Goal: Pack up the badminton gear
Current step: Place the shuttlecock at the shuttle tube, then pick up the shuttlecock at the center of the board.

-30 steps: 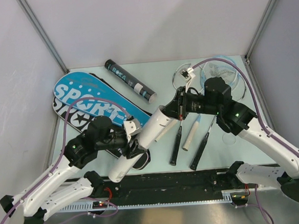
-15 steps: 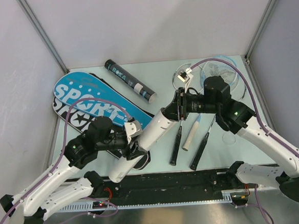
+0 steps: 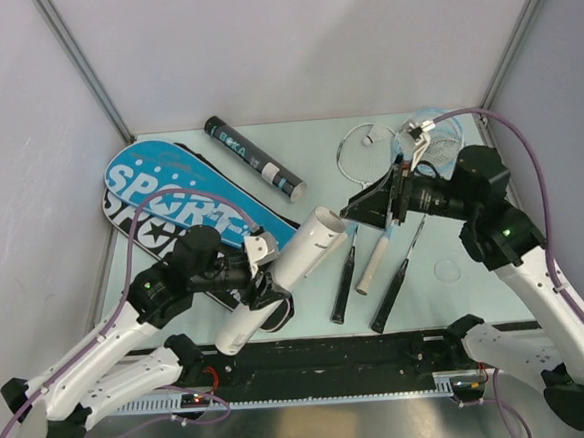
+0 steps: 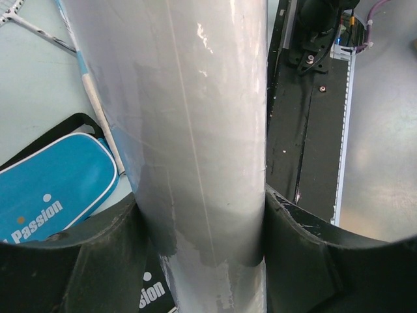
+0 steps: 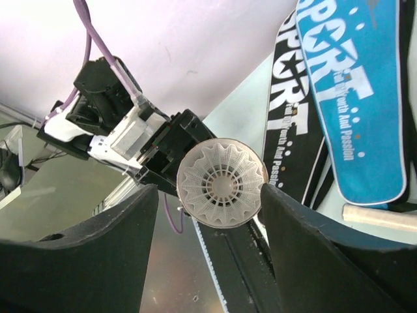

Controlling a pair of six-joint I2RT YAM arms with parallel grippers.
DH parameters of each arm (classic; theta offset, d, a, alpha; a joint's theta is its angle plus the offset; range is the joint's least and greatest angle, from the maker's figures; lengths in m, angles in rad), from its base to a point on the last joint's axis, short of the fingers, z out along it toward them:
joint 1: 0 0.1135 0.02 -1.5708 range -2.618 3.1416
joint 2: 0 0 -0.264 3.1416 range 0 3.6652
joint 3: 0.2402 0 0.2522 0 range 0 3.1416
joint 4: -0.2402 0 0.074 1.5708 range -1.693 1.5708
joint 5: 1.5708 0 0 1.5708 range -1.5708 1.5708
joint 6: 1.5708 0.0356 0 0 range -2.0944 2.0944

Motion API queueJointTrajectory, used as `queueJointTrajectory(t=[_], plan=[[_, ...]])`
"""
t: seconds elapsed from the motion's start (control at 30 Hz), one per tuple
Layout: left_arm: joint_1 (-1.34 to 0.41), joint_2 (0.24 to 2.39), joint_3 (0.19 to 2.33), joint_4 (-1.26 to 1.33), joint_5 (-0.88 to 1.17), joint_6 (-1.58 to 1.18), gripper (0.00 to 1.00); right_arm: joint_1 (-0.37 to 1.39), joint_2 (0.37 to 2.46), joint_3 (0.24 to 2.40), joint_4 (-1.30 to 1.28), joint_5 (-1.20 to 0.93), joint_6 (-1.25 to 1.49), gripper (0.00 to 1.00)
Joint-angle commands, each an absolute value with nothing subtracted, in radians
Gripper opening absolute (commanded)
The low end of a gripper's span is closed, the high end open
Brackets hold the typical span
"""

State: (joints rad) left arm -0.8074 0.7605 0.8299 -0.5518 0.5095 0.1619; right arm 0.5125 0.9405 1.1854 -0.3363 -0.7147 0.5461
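The pale counter (image 3: 307,143) holds all the gear. At the back left lies a big blue SPORT bag (image 3: 170,187). It rests on top of a black bag (image 3: 121,213), which peeks out at the left edge.

The left hand (image 3: 261,279) is clamped on a white tube (image 3: 309,248), with one finger on each side of it. The tube slants across the middle, and its open end points at the right hand (image 5: 208,192). A black tube (image 3: 253,159) lies at the back, just beside the blue bag.

Four rackets (image 3: 375,263) lie to the right of the white tube. Their handles point to the near edge. Two handles are black and two are white. The round heads lie at the back right, partly under the right arm.

The right hand's fingers are spread apart and hold nothing. In the right wrist view, a small white shuttlecock (image 5: 221,179) shows between them, its feather end facing the camera. It sits at the white tube's open end.
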Motion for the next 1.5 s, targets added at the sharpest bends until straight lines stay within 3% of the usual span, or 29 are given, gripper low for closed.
queueJointTrajectory(t=[0.0, 0.17, 0.4, 0.7, 1.07, 1.47], plan=[[-0.806, 0.766, 0.839, -0.488, 0.527, 0.151, 0.49, 0.418, 0.918, 1.189, -0.246, -0.794, 0.555, 0.71], [-0.807, 0.740, 0.832, -0.488, 0.514, 0.158, 0.50, 0.312, 0.956, 1.190, -0.179, -0.669, 0.487, 0.73], [-0.806, 0.742, 0.838, -0.489, 0.526, 0.156, 0.50, 0.145, 1.183, 1.190, 0.030, -0.383, 0.339, 0.73], [-0.805, 0.718, 0.835, -0.488, 0.512, 0.158, 0.50, -0.039, 1.614, 1.262, 0.365, -0.426, 0.395, 0.72], [-0.807, 0.723, 0.831, -0.489, 0.498, 0.158, 0.51, -0.069, 2.233, 1.811, 0.239, -0.548, 0.483, 0.84], [-0.807, 0.722, 0.819, -0.489, 0.443, 0.166, 0.53, -0.063, 2.555, 2.187, 0.091, -0.578, 0.516, 0.73]])
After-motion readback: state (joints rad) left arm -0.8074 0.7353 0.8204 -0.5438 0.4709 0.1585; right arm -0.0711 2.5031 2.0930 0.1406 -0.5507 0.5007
